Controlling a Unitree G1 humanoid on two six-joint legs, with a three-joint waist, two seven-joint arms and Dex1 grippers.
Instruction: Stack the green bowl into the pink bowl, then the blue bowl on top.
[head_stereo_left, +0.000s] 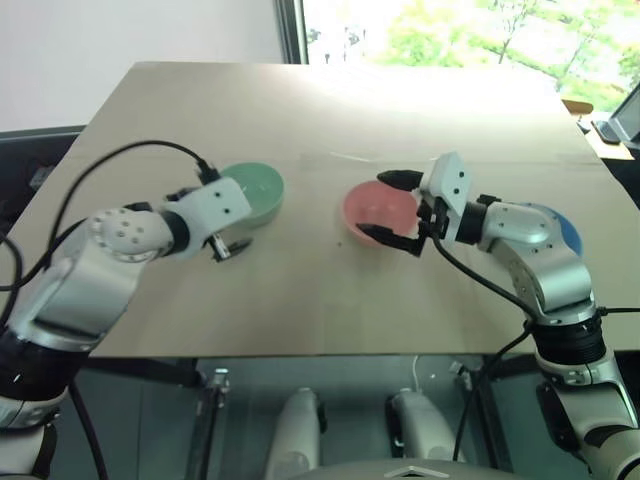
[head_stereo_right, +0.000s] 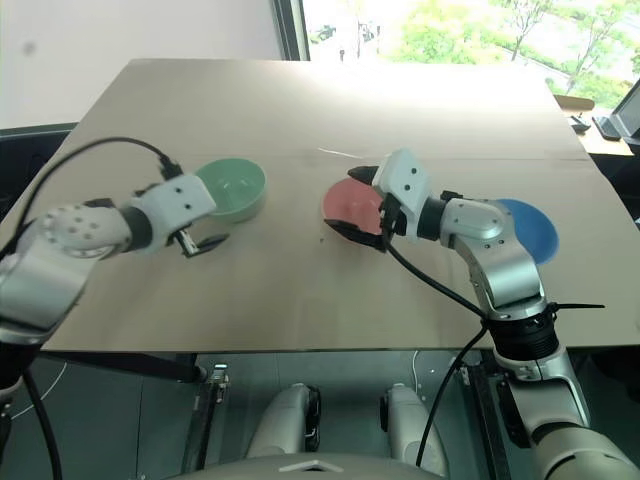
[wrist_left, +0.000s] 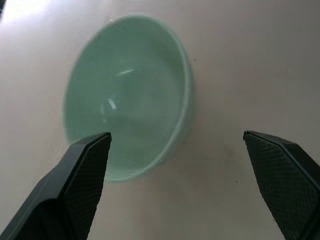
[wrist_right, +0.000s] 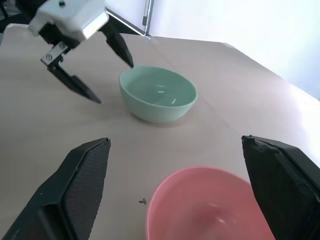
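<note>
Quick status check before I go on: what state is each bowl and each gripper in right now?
green bowl: upright, empty, on the table, not held.
pink bowl: upright, empty, on the table, nothing stacked in it.
blue bowl: on the table behind the right arm, partly hidden, not stacked.
left gripper: open, holding nothing, just short of the green bowl.
right gripper: open, holding nothing, over the pink bowl.
</note>
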